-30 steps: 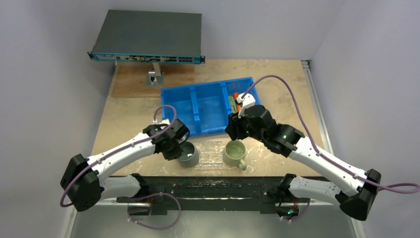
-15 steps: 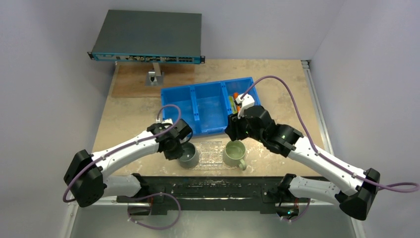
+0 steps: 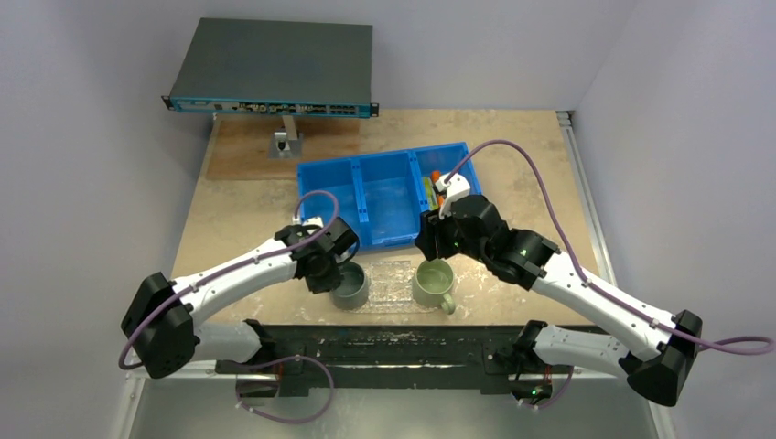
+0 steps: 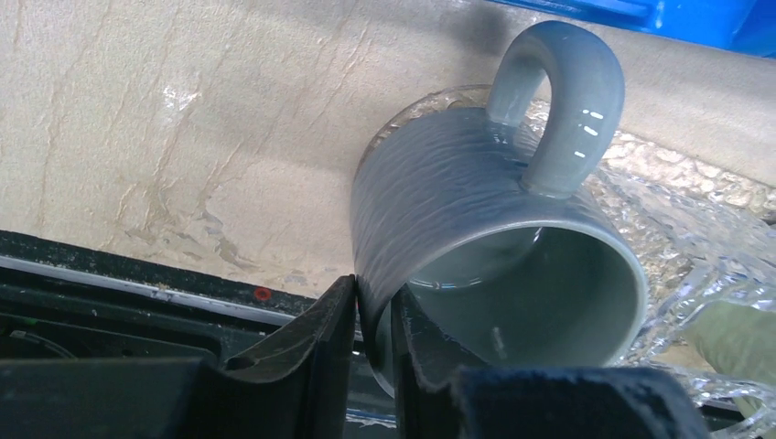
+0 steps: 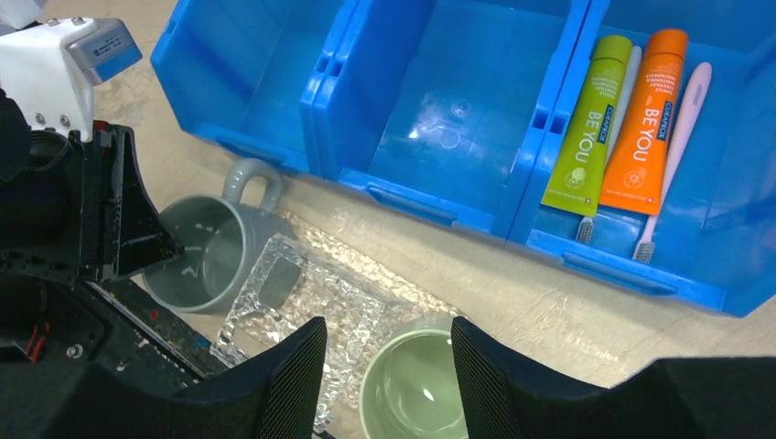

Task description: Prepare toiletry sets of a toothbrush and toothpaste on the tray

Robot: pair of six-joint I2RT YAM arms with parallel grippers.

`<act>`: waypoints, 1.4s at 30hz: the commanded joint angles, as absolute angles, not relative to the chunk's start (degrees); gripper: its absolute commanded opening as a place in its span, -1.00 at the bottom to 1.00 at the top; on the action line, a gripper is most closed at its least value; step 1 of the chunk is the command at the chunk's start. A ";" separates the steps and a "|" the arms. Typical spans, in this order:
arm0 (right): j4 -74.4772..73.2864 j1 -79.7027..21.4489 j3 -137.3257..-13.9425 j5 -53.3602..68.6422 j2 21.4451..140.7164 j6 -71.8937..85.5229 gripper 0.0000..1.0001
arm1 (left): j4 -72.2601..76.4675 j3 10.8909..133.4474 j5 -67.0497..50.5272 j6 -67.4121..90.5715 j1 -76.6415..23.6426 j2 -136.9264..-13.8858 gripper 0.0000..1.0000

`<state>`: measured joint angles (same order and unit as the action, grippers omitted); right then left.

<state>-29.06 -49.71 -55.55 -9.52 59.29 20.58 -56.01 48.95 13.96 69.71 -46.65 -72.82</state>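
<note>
The clear pebbled tray (image 3: 389, 283) lies near the front edge, also in the right wrist view (image 5: 311, 293) and the left wrist view (image 4: 659, 183). A grey mug (image 3: 350, 285) stands on its left end and a pale-green mug (image 3: 433, 282) on its right end. My left gripper (image 4: 371, 311) is shut on the grey mug's (image 4: 476, 210) rim wall. My right gripper (image 5: 384, 329) is open and empty above the pale-green mug (image 5: 412, 384). The green tube (image 5: 586, 128), the orange tube (image 5: 652, 123) and two toothbrushes (image 5: 682, 128) lie in the blue bin's right compartment.
The blue three-compartment bin (image 3: 384, 153) sits just behind the tray; its left and middle compartments hold nothing. A dark network switch (image 3: 274, 64) on a stand is at the back left. A black rail runs along the table's front edge (image 4: 137, 274).
My left wrist has shifted slightly right and away from the base while gripping the grey mug; the mug stays in about the same spot. The right arm has not moved.
</note>
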 commanded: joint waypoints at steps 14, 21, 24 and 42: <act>-28.64 -49.66 -58.36 -11.91 60.82 20.30 0.17 | -57.89 55.06 16.78 66.66 -47.16 -67.61 -0.36; -27.42 -49.53 -60.70 -12.68 65.21 19.37 0.16 | -60.27 59.13 19.69 62.47 -47.11 -63.14 -0.18; -26.54 -49.45 -62.20 -14.21 67.68 18.93 0.19 | -61.16 61.26 20.70 59.81 -47.11 -61.81 -0.09; -20.67 -43.26 -68.61 -22.77 83.64 20.32 0.31 | -63.56 73.09 23.55 38.83 -47.02 -53.83 0.12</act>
<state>-24.16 -44.80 -65.71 -20.49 82.08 19.35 -63.16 69.58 22.35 45.65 -46.92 -55.48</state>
